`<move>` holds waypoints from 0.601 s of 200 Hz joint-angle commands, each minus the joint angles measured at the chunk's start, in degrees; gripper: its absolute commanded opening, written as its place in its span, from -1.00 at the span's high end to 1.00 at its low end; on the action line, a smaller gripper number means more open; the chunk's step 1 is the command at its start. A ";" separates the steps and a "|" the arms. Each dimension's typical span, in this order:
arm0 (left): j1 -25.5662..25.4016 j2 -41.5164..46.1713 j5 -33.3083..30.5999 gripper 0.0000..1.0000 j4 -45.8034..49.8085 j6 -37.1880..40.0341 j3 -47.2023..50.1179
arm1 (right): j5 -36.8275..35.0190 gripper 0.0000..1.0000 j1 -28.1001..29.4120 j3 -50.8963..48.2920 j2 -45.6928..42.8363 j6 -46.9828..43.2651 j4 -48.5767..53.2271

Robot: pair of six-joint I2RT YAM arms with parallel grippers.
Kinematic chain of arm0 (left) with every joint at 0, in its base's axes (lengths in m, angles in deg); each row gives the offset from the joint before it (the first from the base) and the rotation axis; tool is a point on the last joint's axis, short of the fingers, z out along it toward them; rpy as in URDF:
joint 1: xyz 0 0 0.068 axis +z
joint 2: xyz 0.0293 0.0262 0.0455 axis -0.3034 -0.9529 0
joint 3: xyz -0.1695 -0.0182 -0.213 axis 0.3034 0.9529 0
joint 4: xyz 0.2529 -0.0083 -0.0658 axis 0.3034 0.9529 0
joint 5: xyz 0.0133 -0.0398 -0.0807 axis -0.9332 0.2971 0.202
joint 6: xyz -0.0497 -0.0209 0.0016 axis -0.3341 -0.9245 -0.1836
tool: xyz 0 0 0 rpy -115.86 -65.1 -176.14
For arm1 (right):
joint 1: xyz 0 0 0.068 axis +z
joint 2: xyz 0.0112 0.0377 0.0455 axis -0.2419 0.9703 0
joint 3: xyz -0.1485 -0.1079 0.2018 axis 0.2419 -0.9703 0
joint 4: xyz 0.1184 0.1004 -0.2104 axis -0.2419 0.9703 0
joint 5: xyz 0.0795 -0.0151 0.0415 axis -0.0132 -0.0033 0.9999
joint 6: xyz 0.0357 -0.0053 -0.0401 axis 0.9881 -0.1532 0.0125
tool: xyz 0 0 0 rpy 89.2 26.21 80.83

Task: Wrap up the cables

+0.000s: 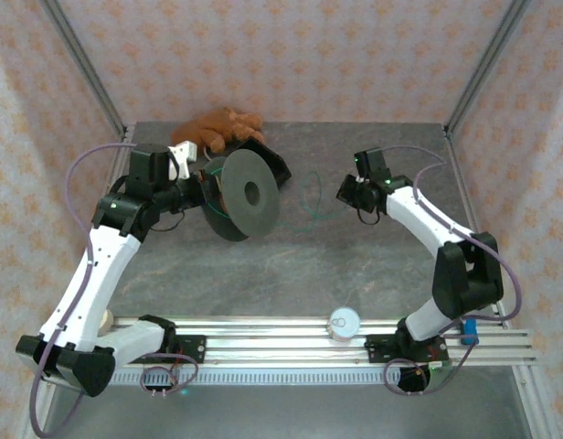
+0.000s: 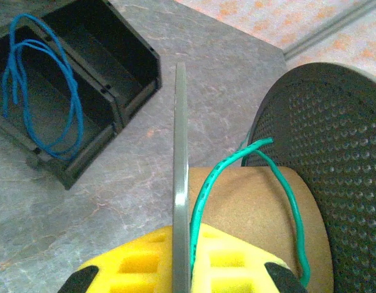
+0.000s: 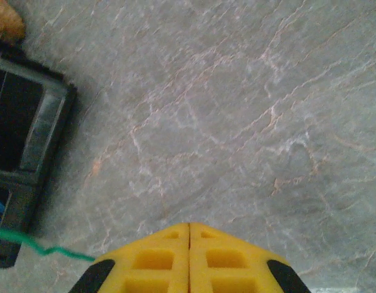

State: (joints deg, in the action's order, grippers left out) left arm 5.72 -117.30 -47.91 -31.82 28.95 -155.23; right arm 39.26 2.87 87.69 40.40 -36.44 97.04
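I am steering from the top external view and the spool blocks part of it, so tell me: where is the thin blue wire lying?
Observer: The thin blue wire lies in loose loops inside one compartment of the black plastic bin.
Operator: And the green one?
Observer: The thin green wire arches over the brown cardboard core of the round grey spool, between its two flanges.
Operator: What is my left arm gripping?
Observer: The left gripper has its yellow fingers shut on the edge of the spool's thin flange.
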 commanded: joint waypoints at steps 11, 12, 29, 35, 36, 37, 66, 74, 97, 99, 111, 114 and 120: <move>-3.35 2.36 4.49 1.00 -0.35 3.84 0.95 | 2.88 1.00 -3.20 9.31 3.29 -0.95 2.50; -3.35 2.38 4.44 1.00 -0.35 3.89 0.99 | 3.02 1.00 -3.22 9.56 3.41 -0.90 2.63; -6.63 2.27 1.93 1.00 0.69 5.38 1.94 | 3.62 1.00 -3.52 14.70 4.96 -0.82 4.21; -7.85 2.22 0.80 1.00 1.14 5.99 2.27 | 3.67 1.00 -3.55 16.50 5.36 -0.84 4.92; -8.06 2.15 0.58 1.00 1.19 6.15 2.36 | 3.72 1.00 -3.53 16.81 5.45 -0.80 5.07; -8.25 2.12 0.38 1.00 1.30 6.27 2.40 | 3.74 1.00 -3.51 17.09 5.54 -0.83 5.19; -12.60 2.09 -4.76 1.00 2.64 8.67 4.57 | 4.68 1.00 -3.59 25.31 6.85 -0.64 7.89; -13.68 1.86 -6.21 1.00 2.78 9.04 5.12 | 5.26 1.00 -3.59 27.35 7.15 -0.44 8.26; -16.91 0.17 -10.20 1.00 3.00 9.63 5.98 | 8.53 1.00 -3.63 31.75 7.48 1.24 8.35; -17.15 -0.02 -10.46 1.00 3.00 9.60 6.03 | 8.87 1.00 -3.60 31.93 7.48 1.51 8.25; -18.56 -1.29 -12.35 1.00 2.64 9.65 6.33 | 11.22 1.00 -3.66 33.00 7.14 3.06 7.09; -18.94 -1.59 -12.89 1.00 2.51 9.58 6.39 | 11.87 1.00 -3.60 33.20 6.95 3.53 6.46; -19.50 -2.27 -13.85 1.00 2.25 9.62 6.44 | 13.08 1.00 -3.59 33.40 6.72 4.52 5.32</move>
State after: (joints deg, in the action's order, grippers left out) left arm -11.55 -117.85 -57.00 -28.80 37.01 -148.96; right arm 47.50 -0.54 118.51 47.18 -35.69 104.23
